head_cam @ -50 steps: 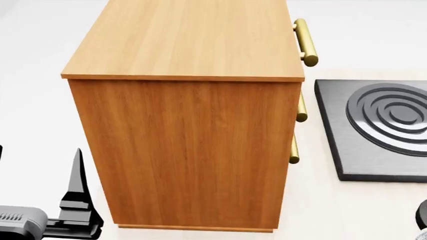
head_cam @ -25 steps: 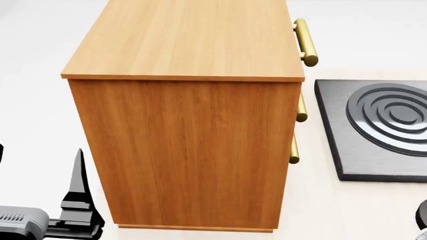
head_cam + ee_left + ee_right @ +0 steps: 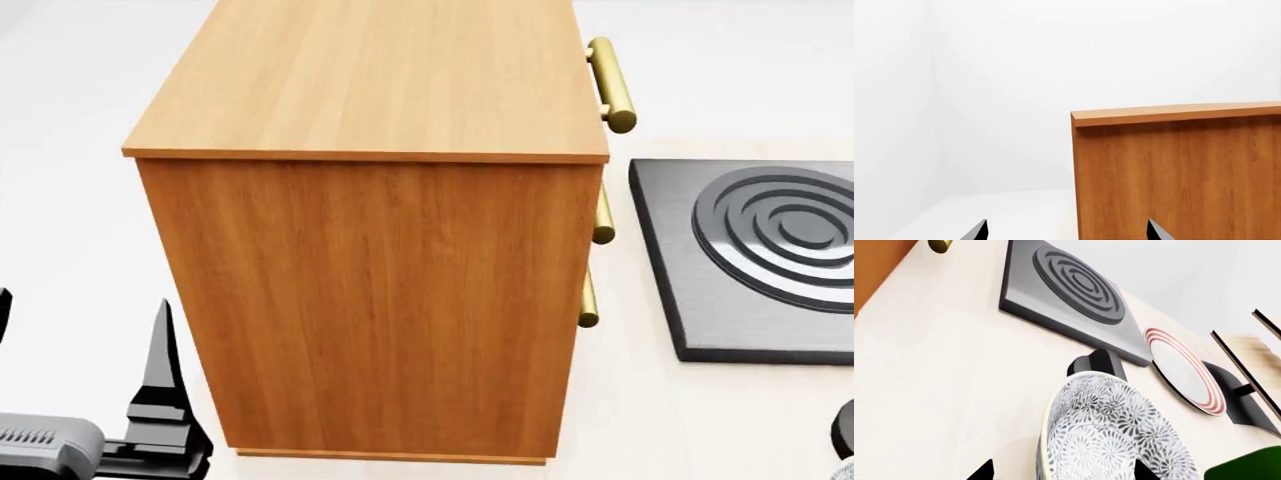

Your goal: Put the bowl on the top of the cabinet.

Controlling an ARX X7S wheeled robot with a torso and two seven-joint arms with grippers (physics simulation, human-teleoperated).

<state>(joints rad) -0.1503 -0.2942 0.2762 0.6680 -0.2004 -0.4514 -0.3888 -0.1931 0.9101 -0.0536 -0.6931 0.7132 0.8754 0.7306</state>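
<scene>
The bowl, white with a dense grey leaf pattern, fills the near part of the right wrist view. Its cream rim lies between the tips of my right gripper. That gripper is open, and one fingertip shows against the bowl's inside. The cabinet of orange-brown wood stands in the middle of the head view, its lighter top bare. My left gripper is open, low and left of the cabinet. In the left wrist view the left gripper faces the cabinet's corner.
A black square slab with raised rings lies right of the cabinet, below its brass handles. Past the bowl are the slab, a white plate with red rings on a black stand, and a green object.
In the head view my left gripper has sunk slightly lower and a little to the right. The cabinet and the right side have not moved.
</scene>
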